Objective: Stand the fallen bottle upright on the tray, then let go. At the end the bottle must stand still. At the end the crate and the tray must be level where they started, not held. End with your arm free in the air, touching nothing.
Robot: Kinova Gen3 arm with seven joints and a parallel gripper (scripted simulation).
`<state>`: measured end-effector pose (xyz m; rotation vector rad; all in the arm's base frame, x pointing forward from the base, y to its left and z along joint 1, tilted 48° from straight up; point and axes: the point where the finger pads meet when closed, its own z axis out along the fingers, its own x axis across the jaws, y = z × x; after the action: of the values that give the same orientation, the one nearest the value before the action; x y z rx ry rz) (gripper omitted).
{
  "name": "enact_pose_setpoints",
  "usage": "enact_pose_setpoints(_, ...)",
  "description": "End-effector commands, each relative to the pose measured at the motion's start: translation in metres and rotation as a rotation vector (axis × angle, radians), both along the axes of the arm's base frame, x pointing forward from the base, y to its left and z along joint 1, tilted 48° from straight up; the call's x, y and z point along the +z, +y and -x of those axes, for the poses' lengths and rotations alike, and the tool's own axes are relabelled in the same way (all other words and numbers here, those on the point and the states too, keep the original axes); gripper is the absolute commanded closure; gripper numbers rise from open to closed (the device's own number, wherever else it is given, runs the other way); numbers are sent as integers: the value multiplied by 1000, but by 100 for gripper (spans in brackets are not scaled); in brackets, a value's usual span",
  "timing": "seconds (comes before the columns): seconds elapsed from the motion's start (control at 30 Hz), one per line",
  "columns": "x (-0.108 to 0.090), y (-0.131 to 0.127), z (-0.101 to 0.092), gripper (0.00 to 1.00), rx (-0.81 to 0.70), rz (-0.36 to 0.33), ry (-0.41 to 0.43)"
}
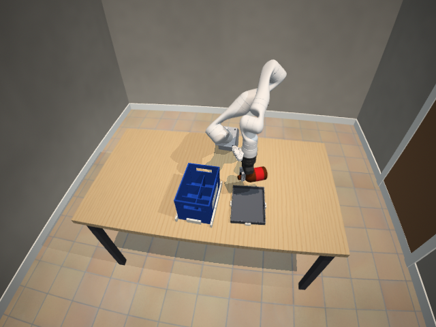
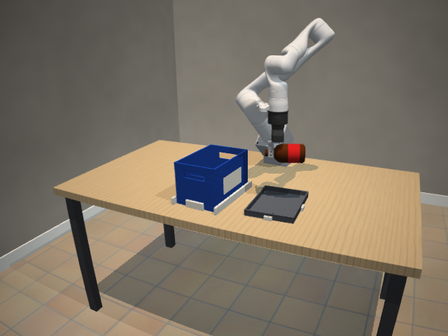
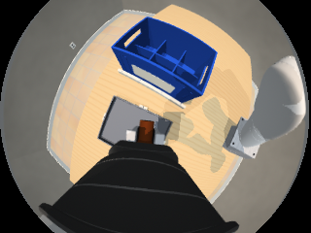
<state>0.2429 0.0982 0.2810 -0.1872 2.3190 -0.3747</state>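
Observation:
The brown bottle with a red label point(image 1: 259, 174) point(image 2: 293, 153) is held in the air on its side, its neck point(image 3: 146, 130) pointing toward the crate's side and its base away. My gripper point(image 1: 242, 175) point(image 2: 270, 150) point(image 3: 146, 132) points down and is shut on the bottle's neck. In the top view the bottle shows behind the dark tray point(image 1: 247, 221) point(image 2: 269, 215) point(image 3: 106, 117); the exterior view shows it well above the table. The tray lies level on the table, with nothing standing on it. The blue crate point(image 1: 194, 210) point(image 2: 195, 187) point(image 3: 187, 91) stands upright beside the tray.
White rails point(image 1: 216, 205) point(image 2: 233, 198) point(image 3: 151, 87) run along the crate's foot on the tray side. Small white blocks point(image 1: 247, 223) point(image 2: 267, 218) sit against the tray's edges. The arm's base point(image 1: 227, 139) point(image 3: 243, 139) stands at the back of the wooden table point(image 1: 299, 211) point(image 2: 361, 217).

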Motion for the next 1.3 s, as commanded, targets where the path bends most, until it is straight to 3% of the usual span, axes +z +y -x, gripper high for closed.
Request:
enact_pose_setpoints(0.0, 0, -3, 1, 100, 3, 12, 3)
enact_pose_setpoints(1.27, 2, 0, 0, 100, -106, 129, -41)
